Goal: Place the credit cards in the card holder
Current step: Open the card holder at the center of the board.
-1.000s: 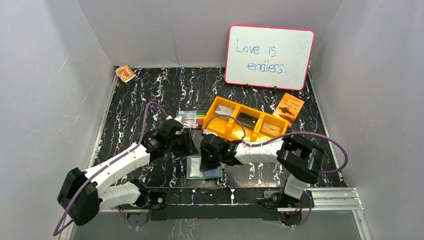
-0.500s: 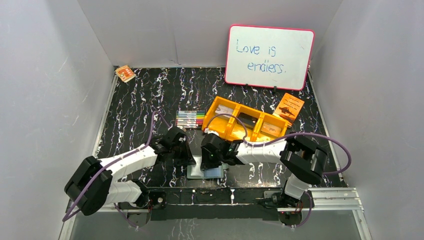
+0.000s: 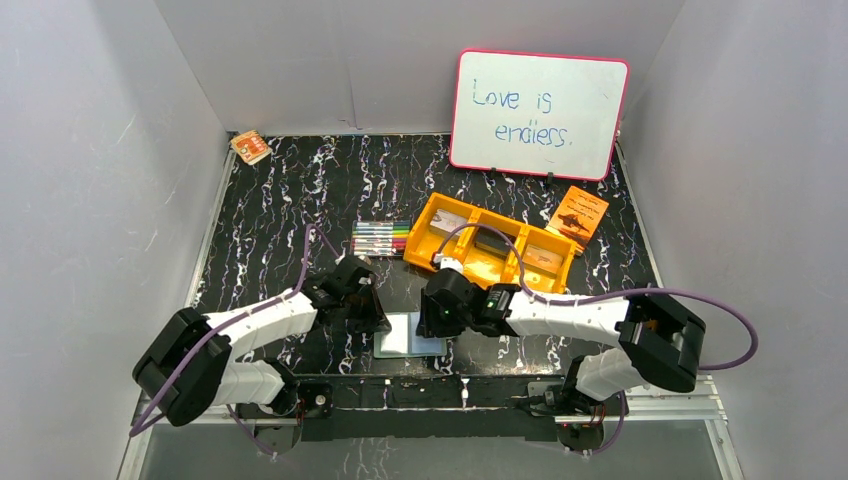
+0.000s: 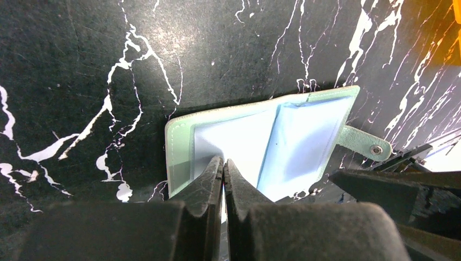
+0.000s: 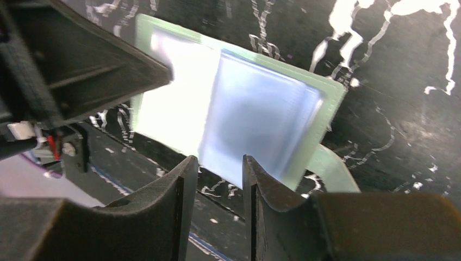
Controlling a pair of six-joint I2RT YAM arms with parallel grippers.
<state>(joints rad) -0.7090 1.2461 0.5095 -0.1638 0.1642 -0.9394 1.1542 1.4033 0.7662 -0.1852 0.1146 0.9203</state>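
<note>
The card holder (image 4: 261,144) lies open on the black marbled surface (image 3: 280,200), near its front edge. The left fingers (image 4: 206,182) are clenched together, their tips over the left inner pocket. The right fingers (image 5: 174,187) stand apart, released, holding nothing, above one edge of it. The credit cards (image 3: 545,257) lie in the orange bin (image 3: 425,235) behind it.

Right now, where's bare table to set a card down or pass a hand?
Widest bare patch: far left, between packet, markers and whiteboard. Smaller one right of the bin, by the booklet. Crowded: near centre, left gripper and right gripper at the wallet, bin just behind.
</note>
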